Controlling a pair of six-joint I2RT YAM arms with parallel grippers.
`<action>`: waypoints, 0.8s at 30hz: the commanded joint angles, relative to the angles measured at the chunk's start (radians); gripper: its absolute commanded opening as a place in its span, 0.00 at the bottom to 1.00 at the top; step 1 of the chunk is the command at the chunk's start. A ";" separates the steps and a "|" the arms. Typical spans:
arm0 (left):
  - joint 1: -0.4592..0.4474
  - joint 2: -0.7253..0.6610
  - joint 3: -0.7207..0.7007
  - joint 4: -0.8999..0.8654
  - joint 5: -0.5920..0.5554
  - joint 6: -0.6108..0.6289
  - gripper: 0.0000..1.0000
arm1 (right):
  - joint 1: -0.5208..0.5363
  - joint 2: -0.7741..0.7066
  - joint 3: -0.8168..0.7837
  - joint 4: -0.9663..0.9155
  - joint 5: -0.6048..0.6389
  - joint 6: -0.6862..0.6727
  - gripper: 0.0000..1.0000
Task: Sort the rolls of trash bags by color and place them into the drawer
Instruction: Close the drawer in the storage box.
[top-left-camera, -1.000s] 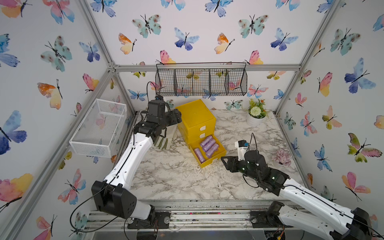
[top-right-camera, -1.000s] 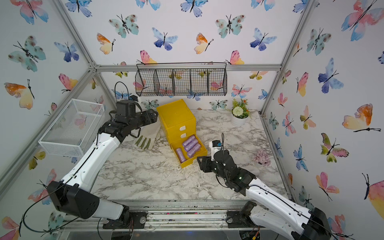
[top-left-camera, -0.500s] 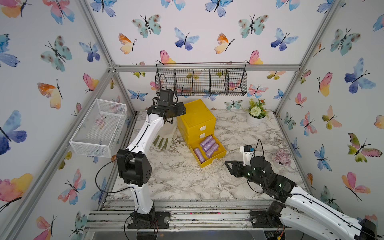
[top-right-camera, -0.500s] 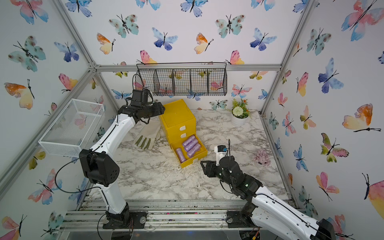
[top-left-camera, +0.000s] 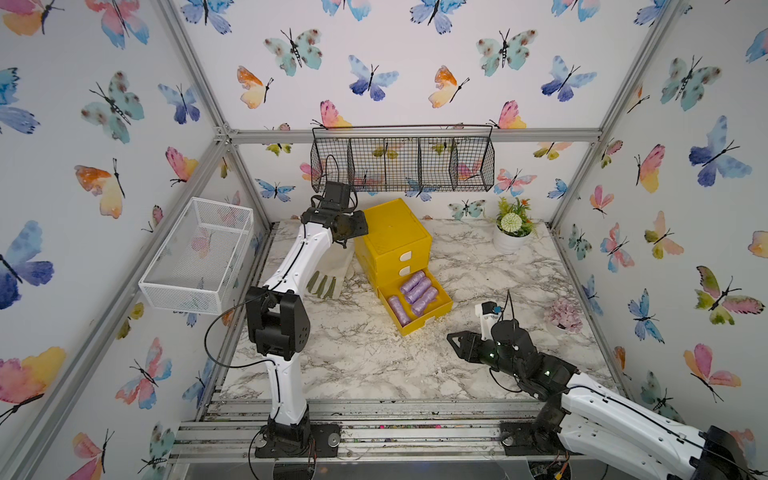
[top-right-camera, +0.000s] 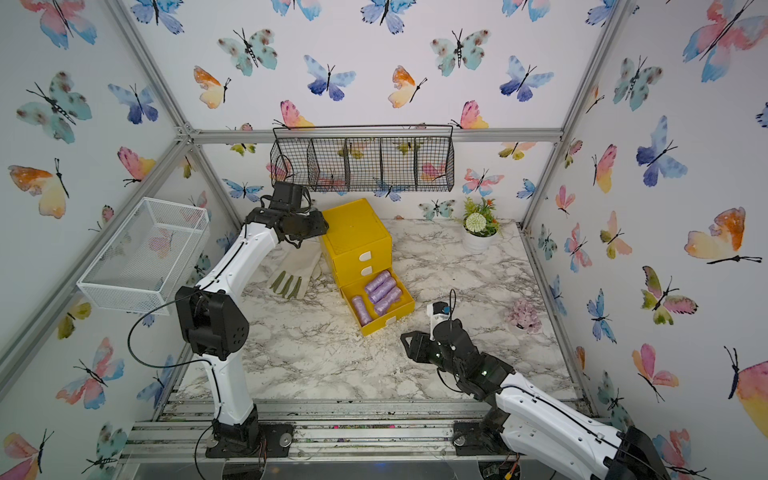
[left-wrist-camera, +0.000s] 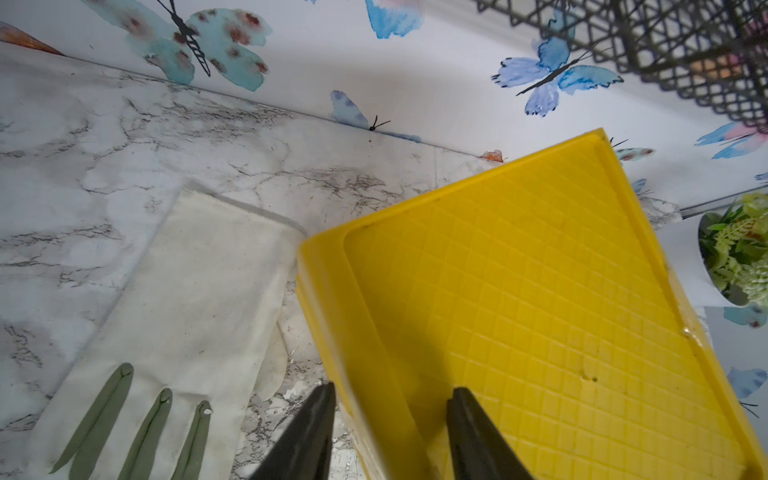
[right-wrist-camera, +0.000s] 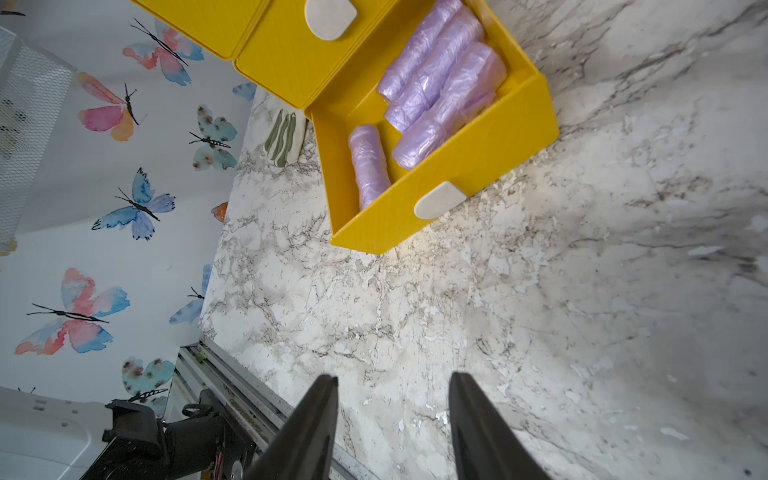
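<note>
Several lilac-purple rolls of trash bags (top-left-camera: 413, 291) (top-right-camera: 379, 293) (right-wrist-camera: 436, 95) lie in the pulled-out bottom drawer (top-left-camera: 428, 322) (top-right-camera: 388, 323) (right-wrist-camera: 469, 166) of a yellow cabinet (top-left-camera: 392, 226) (top-right-camera: 353, 226) (left-wrist-camera: 540, 291). The two drawers above it are closed. My left gripper (top-left-camera: 351, 232) (top-right-camera: 309, 232) (left-wrist-camera: 390, 390) hovers open over the cabinet's top left edge, one finger above the table, one above the lid, holding nothing. My right gripper (top-left-camera: 451, 338) (top-right-camera: 405, 338) (right-wrist-camera: 392, 380) is open and empty above the marble, in front and to the right of the drawer.
A cream glove with green fingers (top-left-camera: 328, 274) (left-wrist-camera: 187, 311) lies left of the cabinet. A white wire basket (top-left-camera: 199, 253) hangs on the left wall and a black wire basket (top-left-camera: 403, 164) on the back wall. A potted plant (top-left-camera: 513, 232) and a pink flower ornament (top-left-camera: 565, 313) stand at right.
My left arm has reached back and down from above the glove and swung to the cabinet's top edge, its jaws narrowing. The right gripper has drawn back slightly toward the front.
</note>
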 joint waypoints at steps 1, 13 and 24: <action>0.009 0.037 -0.004 -0.006 0.026 0.009 0.38 | -0.003 0.022 -0.050 0.103 -0.035 0.089 0.44; 0.006 0.046 -0.036 0.008 0.077 -0.006 0.30 | -0.003 0.221 -0.066 0.257 -0.005 0.101 0.35; 0.000 0.051 -0.049 0.008 0.091 -0.005 0.29 | -0.014 0.497 0.003 0.452 -0.010 0.074 0.30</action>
